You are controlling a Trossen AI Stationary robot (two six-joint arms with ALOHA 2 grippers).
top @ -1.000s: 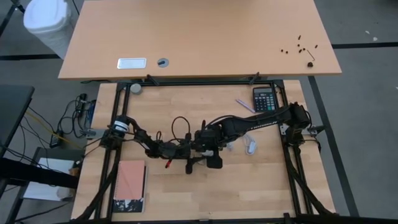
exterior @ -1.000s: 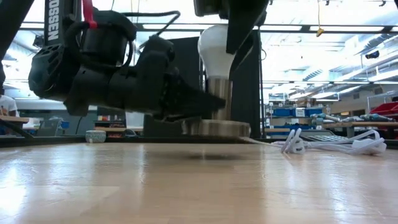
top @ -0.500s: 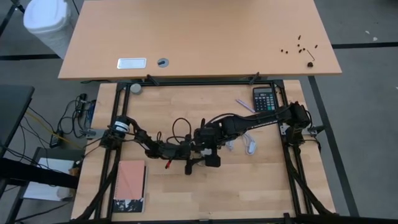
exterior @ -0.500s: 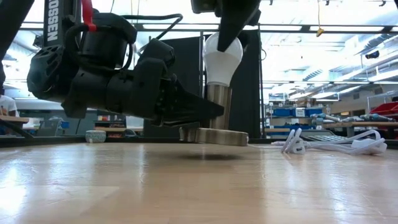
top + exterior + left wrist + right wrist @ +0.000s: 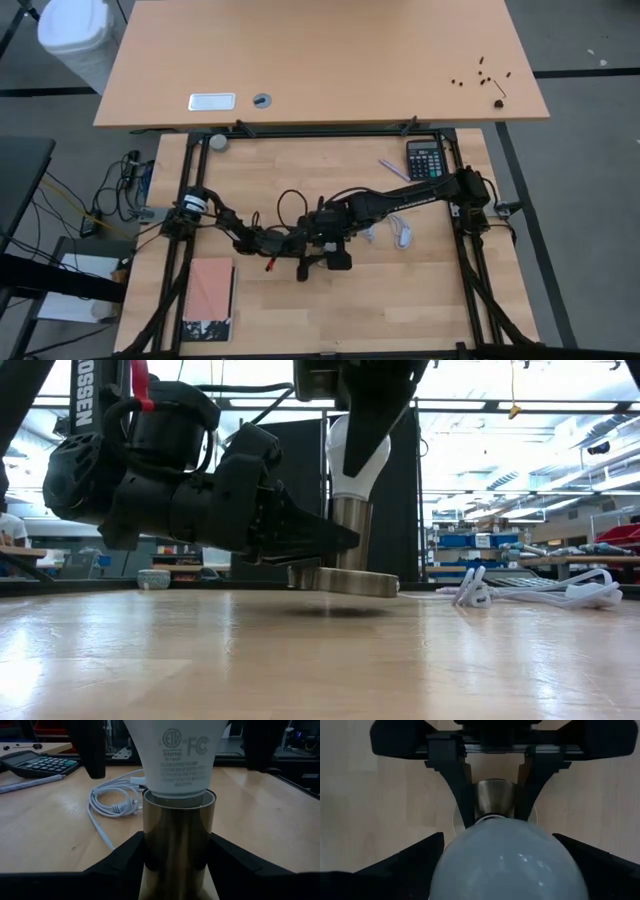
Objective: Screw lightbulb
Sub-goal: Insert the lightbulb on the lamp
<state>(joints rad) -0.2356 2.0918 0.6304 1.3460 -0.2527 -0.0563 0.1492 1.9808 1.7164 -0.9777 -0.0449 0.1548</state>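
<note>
Lightbulb seated in brass socket, only my left claw gripping it.

High: my arms meet mid-tabletop (image 5: 400, 300).
Low: left claw (image 5: 325, 540) clamps the socket (image 5: 351, 522), disc base (image 5: 343, 579) tilted; lightbulb (image 5: 357, 452) upright above.
Left wrist: lightbulb neck inside socket; white cord (image 5: 112, 805), calculator (image 5: 37, 764) behind.
Right wrist: right claw (image 5: 509, 865) wide around the globe, contact unclear.

Left hand (image 5: 335, 540) clamps the socket (image 5: 350, 525) under the lightbulb (image 5: 357, 455).
</note>
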